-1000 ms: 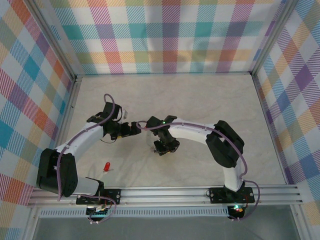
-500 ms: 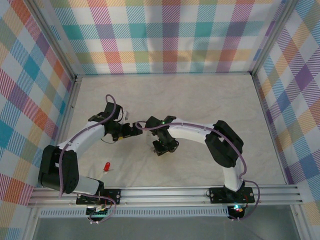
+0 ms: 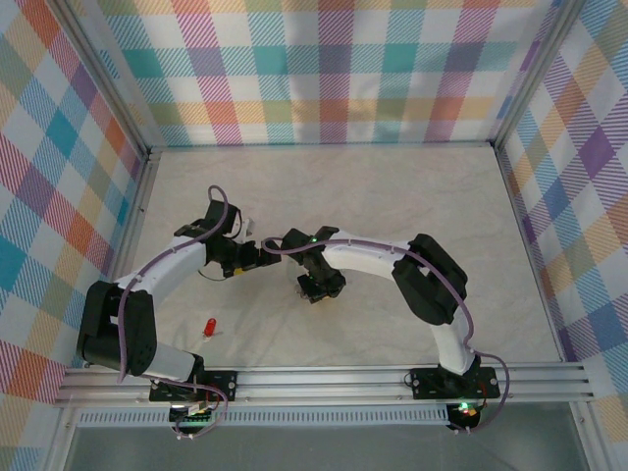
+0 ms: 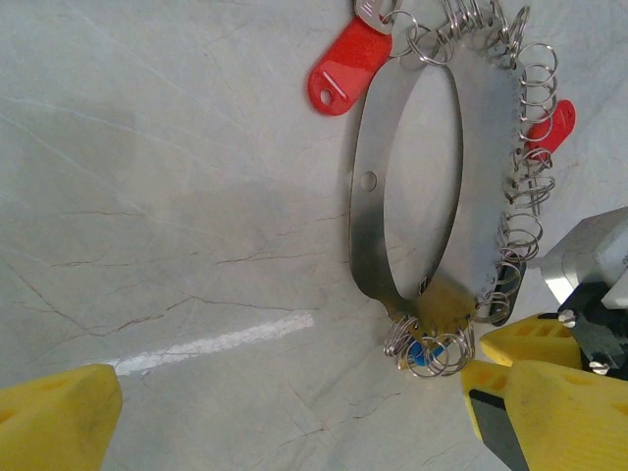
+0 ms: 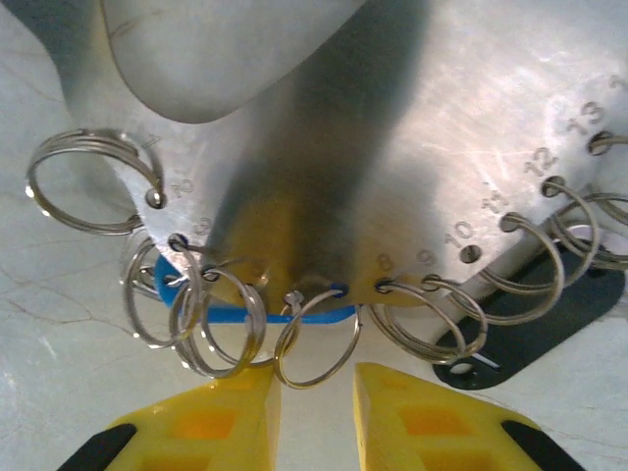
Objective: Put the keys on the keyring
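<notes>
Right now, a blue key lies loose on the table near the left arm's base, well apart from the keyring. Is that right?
No. The loose key near the left arm's base is red, not blue; the top external view shows it on the table, well apart from the keyring.

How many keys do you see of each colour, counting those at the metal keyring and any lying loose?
Red keys: 3, counting the loose key apart from the keyring
Blue key: 1
Black key: 1
Total: 5
</notes>
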You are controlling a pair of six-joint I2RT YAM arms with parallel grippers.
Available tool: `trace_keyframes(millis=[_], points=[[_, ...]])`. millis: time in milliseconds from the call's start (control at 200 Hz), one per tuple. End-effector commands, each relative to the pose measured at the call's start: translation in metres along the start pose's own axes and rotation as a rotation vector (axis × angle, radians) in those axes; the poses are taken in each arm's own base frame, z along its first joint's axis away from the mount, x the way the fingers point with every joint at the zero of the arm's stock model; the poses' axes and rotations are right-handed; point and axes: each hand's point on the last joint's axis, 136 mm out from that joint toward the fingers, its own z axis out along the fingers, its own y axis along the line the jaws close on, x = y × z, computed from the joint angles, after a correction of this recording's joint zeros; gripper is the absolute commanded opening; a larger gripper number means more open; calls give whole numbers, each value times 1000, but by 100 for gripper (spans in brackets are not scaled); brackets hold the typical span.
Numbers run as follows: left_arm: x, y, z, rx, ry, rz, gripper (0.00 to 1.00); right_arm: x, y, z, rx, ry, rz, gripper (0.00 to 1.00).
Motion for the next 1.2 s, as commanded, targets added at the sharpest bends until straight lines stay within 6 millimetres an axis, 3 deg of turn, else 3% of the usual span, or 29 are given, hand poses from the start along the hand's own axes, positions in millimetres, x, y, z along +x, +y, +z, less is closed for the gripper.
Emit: trace_keyframes(millis=[0, 420, 775, 1195], points=[[-5, -4, -7, 15, -8, 0, 100, -1, -8, -18, 38, -52, 20, 27], [-5, 0, -7, -9, -10, -3, 100, -16, -17, -21, 58, -88, -55, 26], [-5, 2, -6, -14, -10, -5, 100, -23, -8, -20, 0, -113, -144, 28], [-5, 1, -7, -9, -13, -2, 100, -18, -6, -14, -21, -86, -189, 24]])
